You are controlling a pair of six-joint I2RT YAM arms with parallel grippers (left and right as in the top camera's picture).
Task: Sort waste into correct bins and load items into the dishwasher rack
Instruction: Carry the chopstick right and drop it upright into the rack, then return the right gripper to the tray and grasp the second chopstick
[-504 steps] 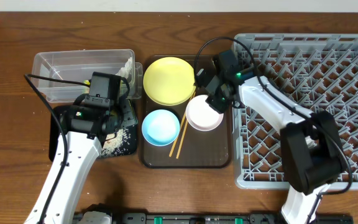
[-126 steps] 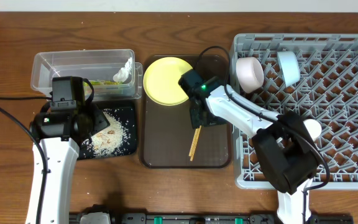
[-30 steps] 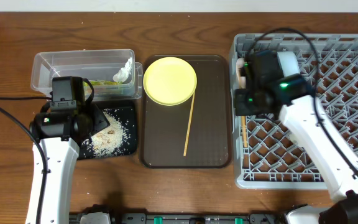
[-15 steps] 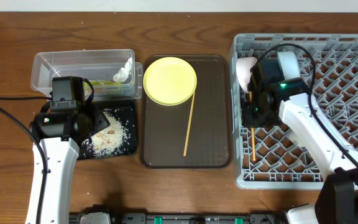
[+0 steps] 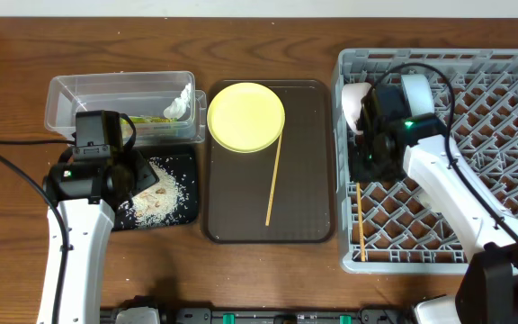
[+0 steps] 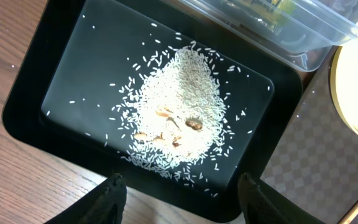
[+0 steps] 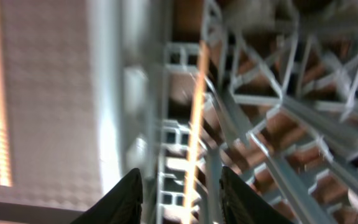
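Observation:
My right gripper (image 5: 367, 164) is open over the left edge of the grey dishwasher rack (image 5: 493, 225). One wooden chopstick (image 5: 361, 222) lies loose in the rack below it, and shows blurred between the open fingers (image 7: 185, 199) in the right wrist view (image 7: 195, 118). The other chopstick (image 5: 274, 184) lies on the brown tray beside the yellow plate (image 5: 245, 117). A white bowl (image 5: 355, 101) and a light blue bowl (image 5: 415, 90) stand in the rack. My left gripper (image 6: 182, 208) is open and empty over the black tray (image 6: 61, 68) of rice scraps (image 6: 179, 124). The cup is hidden.
The clear tub (image 5: 97, 90) behind the black tray (image 5: 187, 171) holds the yellow-green wrapper (image 5: 151, 118) and white tissue (image 5: 182, 102). The brown serving tray (image 5: 308, 180) lies between the bins and the rack. Cables trail from both arms.
The chopstick has left my right gripper and dropped lower in the rack, along its left edge. The right arm shifted a fair way. The left arm has moved too.

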